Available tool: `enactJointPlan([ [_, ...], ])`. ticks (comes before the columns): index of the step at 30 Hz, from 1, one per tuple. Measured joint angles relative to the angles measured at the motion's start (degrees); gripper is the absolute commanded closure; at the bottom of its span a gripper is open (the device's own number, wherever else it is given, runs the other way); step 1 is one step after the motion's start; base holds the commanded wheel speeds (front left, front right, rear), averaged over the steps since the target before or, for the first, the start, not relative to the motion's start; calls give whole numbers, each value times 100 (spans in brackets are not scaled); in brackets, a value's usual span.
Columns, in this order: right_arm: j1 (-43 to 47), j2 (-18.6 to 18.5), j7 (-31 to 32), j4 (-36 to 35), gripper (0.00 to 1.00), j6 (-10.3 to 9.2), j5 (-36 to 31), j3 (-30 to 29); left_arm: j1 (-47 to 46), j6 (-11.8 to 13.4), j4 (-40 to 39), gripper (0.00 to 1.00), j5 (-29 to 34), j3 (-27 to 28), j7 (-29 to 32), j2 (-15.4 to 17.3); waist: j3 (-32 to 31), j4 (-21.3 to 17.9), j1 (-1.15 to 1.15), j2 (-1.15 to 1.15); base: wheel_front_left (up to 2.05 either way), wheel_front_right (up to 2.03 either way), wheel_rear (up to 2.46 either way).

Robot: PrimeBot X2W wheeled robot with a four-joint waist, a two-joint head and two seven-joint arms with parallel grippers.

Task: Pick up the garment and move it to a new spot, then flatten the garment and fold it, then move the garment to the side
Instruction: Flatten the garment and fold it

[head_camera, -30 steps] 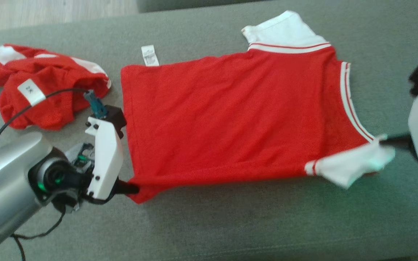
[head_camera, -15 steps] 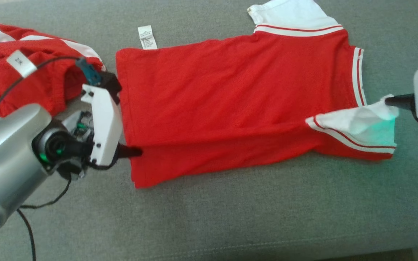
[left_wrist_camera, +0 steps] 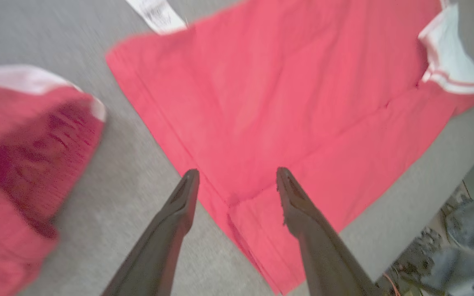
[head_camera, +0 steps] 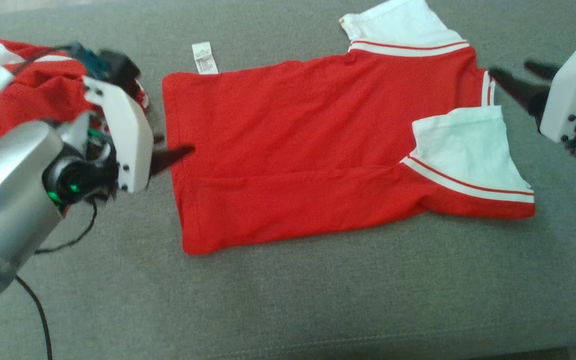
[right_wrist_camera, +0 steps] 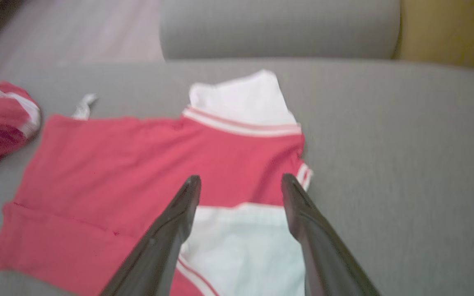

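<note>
**A:** What is the garment like?

**B:** A red T-shirt (head_camera: 293,150) of soft, fine-ribbed knit. It lies flat and roughly oblong on a grey woven sofa cushion (head_camera: 318,300). Its sleeves are white with red-and-white striped trim. The near sleeve (head_camera: 460,150) is folded onto the body as a neat white trapezoid, and the far sleeve (head_camera: 398,25) sticks out flat. A long strip of the shirt's near side is turned over, leaving a straight crease.

**A:** And the grippers?

**B:** The left gripper (left_wrist_camera: 237,174) is at the shirt's hem with its dark tapered fingers spread and nothing between them. One tip overlaps the hem edge, but I cannot tell whether it touches. The right gripper (right_wrist_camera: 241,176) is at the shirt's neckline end, also spread wide and holding nothing.

**A:** Anything else near the shirt?

**B:** A small white care label (head_camera: 204,57) pokes out at the far hem corner. Beyond the hem, apart from the shirt, sits a crumpled red-and-white garment (head_camera: 33,95), partly hidden by the left arm's white housing. A thin black cable (head_camera: 43,320) trails below that arm. The sofa's rounded grey backrest (right_wrist_camera: 278,28) rises past the far sleeve.
</note>
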Motion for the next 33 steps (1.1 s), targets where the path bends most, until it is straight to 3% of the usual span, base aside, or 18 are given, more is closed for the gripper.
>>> enactJointPlan([
  [6,24,-59,-2550,-336,0,0,66,360,51,57,-12,0,333,381,-1490,37,-310,14,-1,0,0,0,0],
  [10,221,21,-4090,-289,0,0,-412,253,403,700,-169,0,835,617,-2813,144,-544,-5,-1,0,0,0,0],
  [14,783,401,-4841,-230,0,0,-566,140,1043,1362,-639,0,960,1003,-4058,310,-732,-66,-1,0,0,0,0],
  [17,1261,527,-5131,-121,0,0,-873,-69,1524,1817,-1157,0,1038,1230,-4681,425,-845,-59,-1,0,0,0,0],
  [20,1831,671,-5211,-67,0,0,-1343,-466,2269,2335,-1846,0,1287,1577,-4847,502,-915,-58,-1,0,0,0,0],
  [23,2266,936,-5164,-63,0,0,-1764,-859,3032,2599,-2252,0,1772,2024,-4847,367,-852,-66,-1,0,0,0,0],
  [30,2876,1439,-4679,-9,0,0,-2328,-1605,4374,2652,-2470,0,2501,2702,-4846,-314,-694,-47,-1,0,0,0,0],
  [33,2909,1545,-4390,56,0,0,-2506,-1909,4706,2531,-2329,0,2648,2753,-4847,-483,-599,-27,-1,0,0,0,0],
])
